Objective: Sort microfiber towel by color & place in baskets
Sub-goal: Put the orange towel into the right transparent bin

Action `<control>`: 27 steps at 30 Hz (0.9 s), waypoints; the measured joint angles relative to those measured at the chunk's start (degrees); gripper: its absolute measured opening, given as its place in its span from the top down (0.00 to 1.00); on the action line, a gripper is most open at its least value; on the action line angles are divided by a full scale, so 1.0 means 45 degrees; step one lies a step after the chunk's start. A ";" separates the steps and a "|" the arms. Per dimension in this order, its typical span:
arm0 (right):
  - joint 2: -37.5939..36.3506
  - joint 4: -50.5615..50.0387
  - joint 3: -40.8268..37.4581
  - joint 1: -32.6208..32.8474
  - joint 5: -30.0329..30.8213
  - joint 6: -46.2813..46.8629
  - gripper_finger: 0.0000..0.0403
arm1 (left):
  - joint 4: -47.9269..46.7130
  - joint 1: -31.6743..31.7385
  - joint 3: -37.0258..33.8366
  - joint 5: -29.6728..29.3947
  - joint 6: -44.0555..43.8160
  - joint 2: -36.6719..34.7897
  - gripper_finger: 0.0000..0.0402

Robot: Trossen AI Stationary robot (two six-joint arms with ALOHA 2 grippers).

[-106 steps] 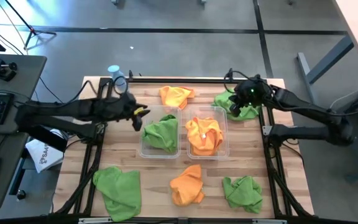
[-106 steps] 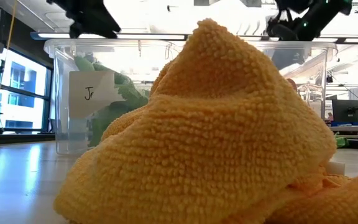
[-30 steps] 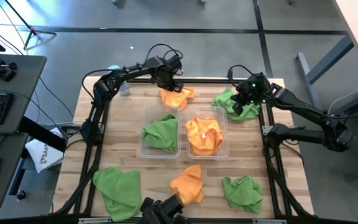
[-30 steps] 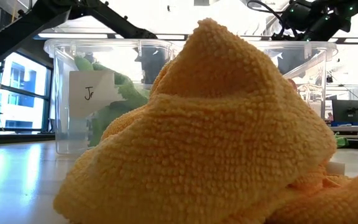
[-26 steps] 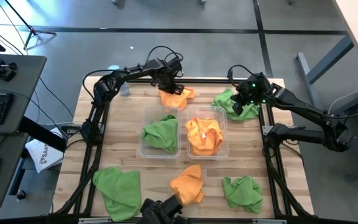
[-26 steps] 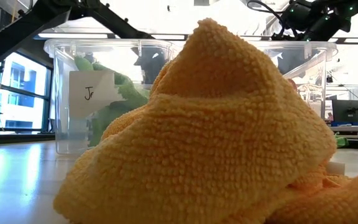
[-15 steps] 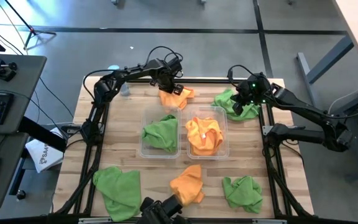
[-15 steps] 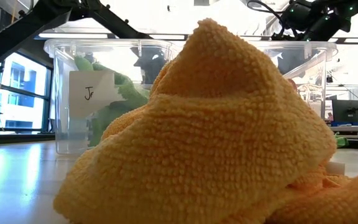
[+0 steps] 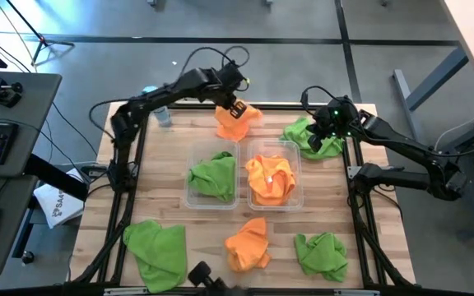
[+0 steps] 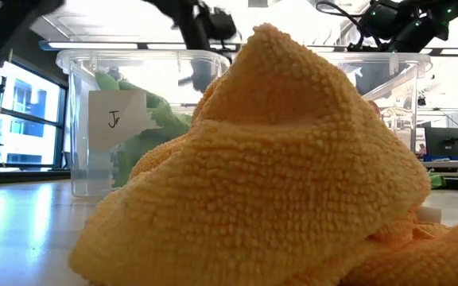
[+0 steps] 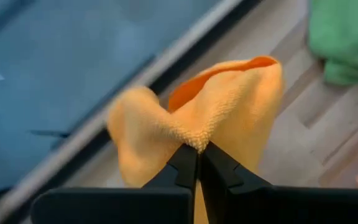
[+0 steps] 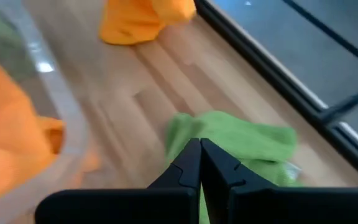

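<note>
An orange towel (image 9: 235, 121) hangs at the tabletop's (image 9: 175, 168) far edge, clamped in the left gripper (image 11: 197, 151) jaws, and next belongs in the orange-holding basket (image 9: 296, 190), while the right gripper (image 12: 200, 148) jaws are shut and empty above a green towel (image 9: 309, 136) on the far right.

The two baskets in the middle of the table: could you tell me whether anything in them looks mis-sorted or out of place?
Nothing stands out. The left basket holds only a green towel, and the right basket only an orange towel. Both baskets sit upright, side by side. Five more towels remain outside the baskets.
</note>
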 joint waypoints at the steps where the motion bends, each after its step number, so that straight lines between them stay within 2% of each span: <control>1: 0.0000 -0.0014 0.0000 0.0000 0.0253 0.0002 1.00 | 0.0009 -0.0115 0.0020 -0.0216 0.0107 -0.0417 1.00; 5: 0.0000 -0.0255 0.0000 0.0000 0.1034 0.0057 1.00 | 0.0104 -0.0431 0.0046 -0.0266 0.0170 -0.2095 1.00; 13: -0.0005 -0.0811 0.0000 -0.0001 0.1046 0.1174 1.00 | 0.1529 -0.1429 0.0046 0.0212 0.0559 -0.4453 1.00; 22: -0.0005 -0.1095 0.0000 0.0000 0.0922 0.1557 1.00 | 0.3763 -0.2795 0.0045 0.3030 0.1309 -0.4906 1.00; 27: -0.0005 -0.1095 0.0000 0.0000 0.0650 0.2697 1.00 | 0.4365 -0.3921 0.0036 0.3563 0.1388 -0.4896 1.00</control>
